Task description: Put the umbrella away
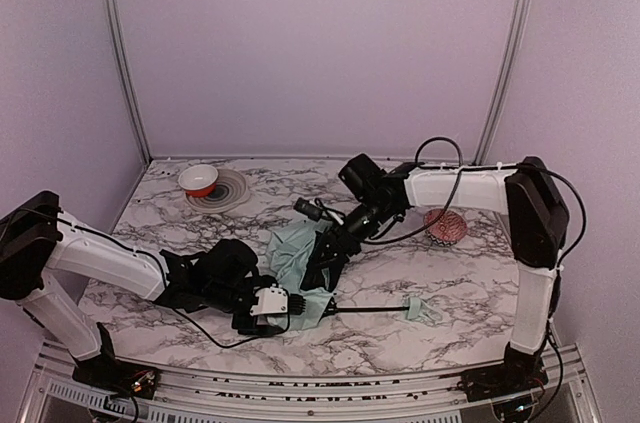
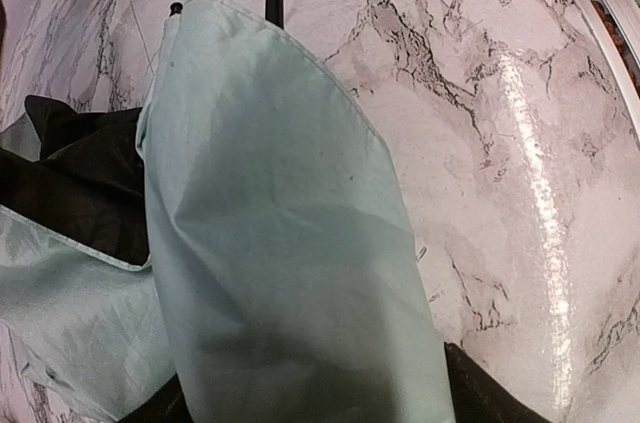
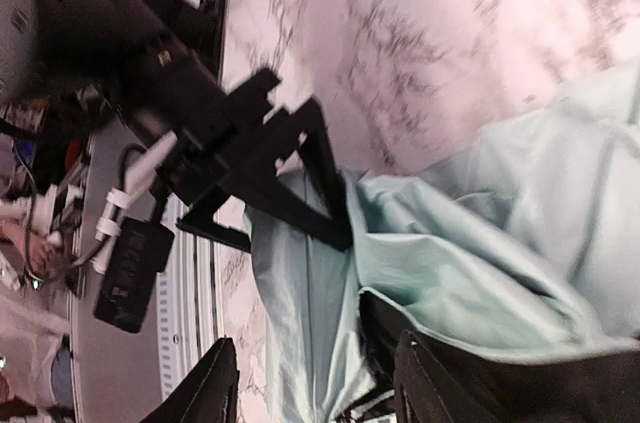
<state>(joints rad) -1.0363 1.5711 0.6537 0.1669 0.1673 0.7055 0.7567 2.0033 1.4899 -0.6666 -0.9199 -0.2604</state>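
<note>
The marble counter [image 1: 470,283] carries everything. In the overhead view the umbrella [image 1: 295,255] lies at centre frame, its mint canopy crumpled and its black shaft [image 1: 370,311] running right to the small handle [image 1: 421,311]. My right hand [image 3: 315,343] sits over the canopy, released, fingers apart with fabric between them. My left hand [image 1: 288,305] is at the canopy's lower edge. Cloth fills its camera, so I cannot tell its state. A pink lump [image 1: 445,225] sits right of centre, and a bowl [image 1: 198,179] is at upper left.
</note>
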